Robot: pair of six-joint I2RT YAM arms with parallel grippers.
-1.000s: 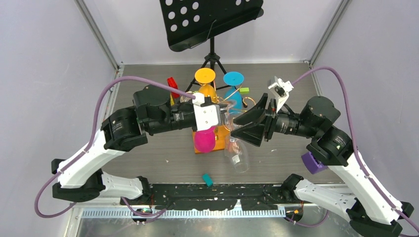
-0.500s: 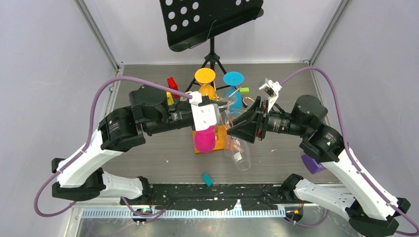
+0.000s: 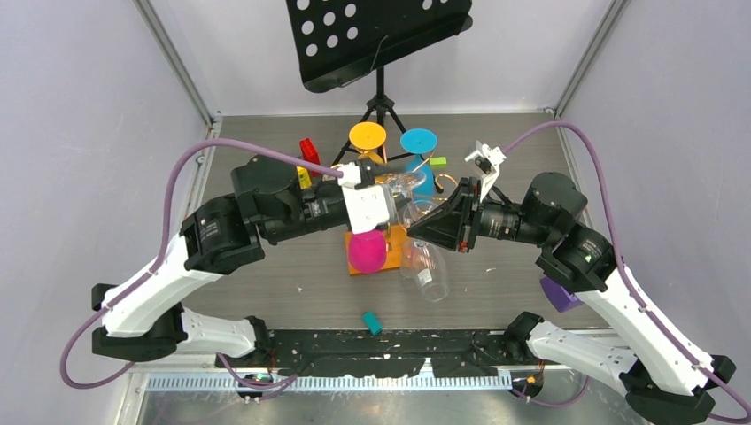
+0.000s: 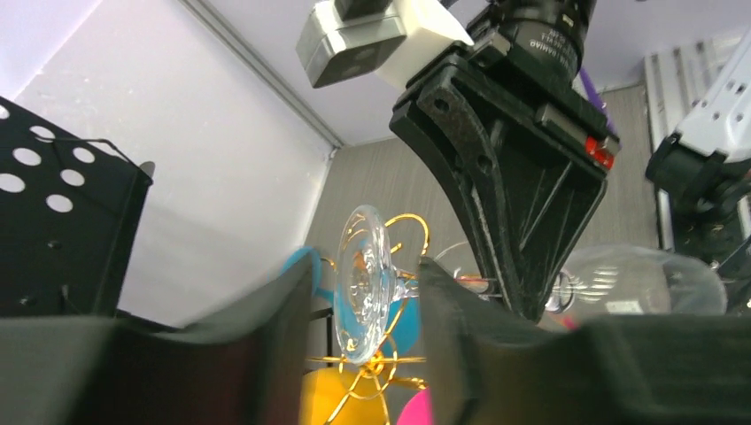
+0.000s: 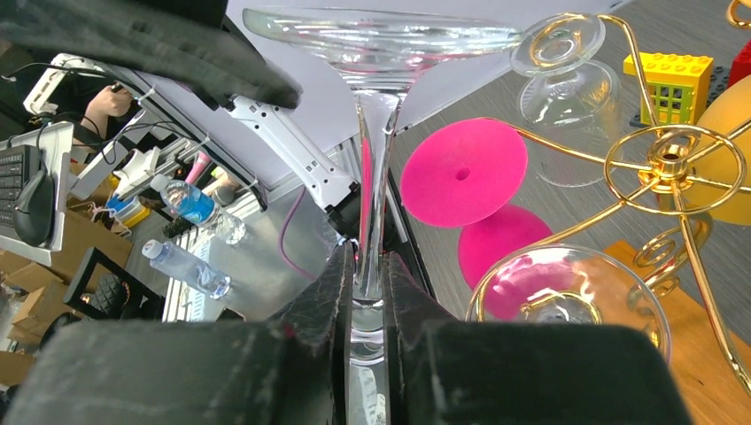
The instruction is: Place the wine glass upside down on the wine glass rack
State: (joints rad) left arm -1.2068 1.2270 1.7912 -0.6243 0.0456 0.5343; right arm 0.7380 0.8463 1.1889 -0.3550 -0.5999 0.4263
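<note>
wine glass (image 5: 372, 177): clear glossy glass | wine glass rack (image 5: 670, 158): shiny gold metal wire | table (image 3: 266, 283): matt grey wood-grain | music stand (image 3: 372, 35): matt black metal

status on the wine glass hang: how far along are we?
Done: the clear wine glass is lifted, its stem clamped in the right end effector. In hand: the left end effector sits open around the foot, which looks like a handover. Left: hook the foot into a loop of the gold rack, bowl down, then release. The glass is not on the rack yet.
</note>
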